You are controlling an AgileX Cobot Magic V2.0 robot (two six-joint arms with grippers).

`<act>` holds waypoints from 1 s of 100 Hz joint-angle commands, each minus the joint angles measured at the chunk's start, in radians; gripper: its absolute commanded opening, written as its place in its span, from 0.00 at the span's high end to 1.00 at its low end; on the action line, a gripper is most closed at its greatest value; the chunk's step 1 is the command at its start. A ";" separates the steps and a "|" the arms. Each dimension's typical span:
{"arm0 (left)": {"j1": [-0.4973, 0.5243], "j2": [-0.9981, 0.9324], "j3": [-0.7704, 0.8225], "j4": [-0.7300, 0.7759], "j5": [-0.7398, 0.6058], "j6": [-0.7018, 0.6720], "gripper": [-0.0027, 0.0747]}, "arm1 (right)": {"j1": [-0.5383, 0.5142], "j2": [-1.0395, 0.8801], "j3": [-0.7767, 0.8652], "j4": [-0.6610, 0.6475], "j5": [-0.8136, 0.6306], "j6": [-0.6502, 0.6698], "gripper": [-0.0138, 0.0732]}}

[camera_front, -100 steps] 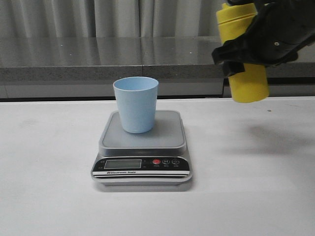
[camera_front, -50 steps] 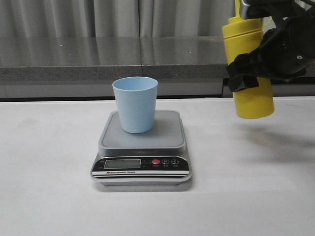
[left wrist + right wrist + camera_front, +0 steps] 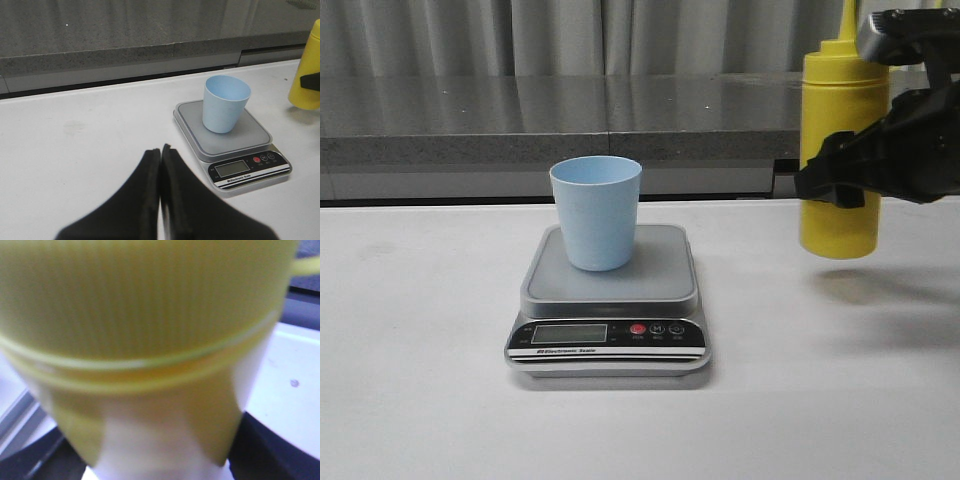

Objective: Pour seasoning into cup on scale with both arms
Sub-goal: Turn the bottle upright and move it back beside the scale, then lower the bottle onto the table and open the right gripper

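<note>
Seasoning bottle [image 3: 840,150] (unlabelled) hangs clamped in the right gripper [image 3: 845,182]; left gripper [image 3: 160,165] closed empty; scale [image 3: 609,318] reads "Electronic Scale".

The right gripper [image 3: 840,185] reaches in from the right edge of the front view, raised above the table, its black fingers [image 3: 832,172] clamped around the middle of the upright seasoning bottle [image 3: 842,120], which hangs clear of the surface. More of the right arm's black housing [image 3: 910,40] shows higher up, beside the bottle's cap. In the right wrist view the bottle [image 3: 145,340] fills nearly the whole picture, with only dark finger edges [image 3: 280,450] visible at the lower corners. The left gripper [image 3: 160,200] does not appear in the front view; its wrist view shows the two black fingers pressed together, holding nothing, pointing out over the table.
</note>
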 commanded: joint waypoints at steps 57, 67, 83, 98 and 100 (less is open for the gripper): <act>0.002 0.007 -0.026 -0.017 -0.076 -0.009 0.99 | -0.062 0.041 0.041 0.091 -0.203 -0.021 0.55; 0.002 0.007 -0.025 -0.017 -0.076 -0.009 0.99 | -0.062 0.051 0.041 0.091 -0.197 -0.021 0.48; 0.002 0.007 -0.025 -0.017 -0.076 -0.009 0.99 | -0.062 0.052 0.041 0.091 -0.194 -0.021 0.18; 0.002 0.007 -0.025 -0.017 -0.076 -0.009 0.99 | -0.062 0.052 0.044 0.091 -0.196 -0.021 0.10; 0.002 0.007 -0.025 -0.017 -0.076 -0.009 0.99 | -0.062 0.052 0.046 0.091 -0.198 -0.021 0.10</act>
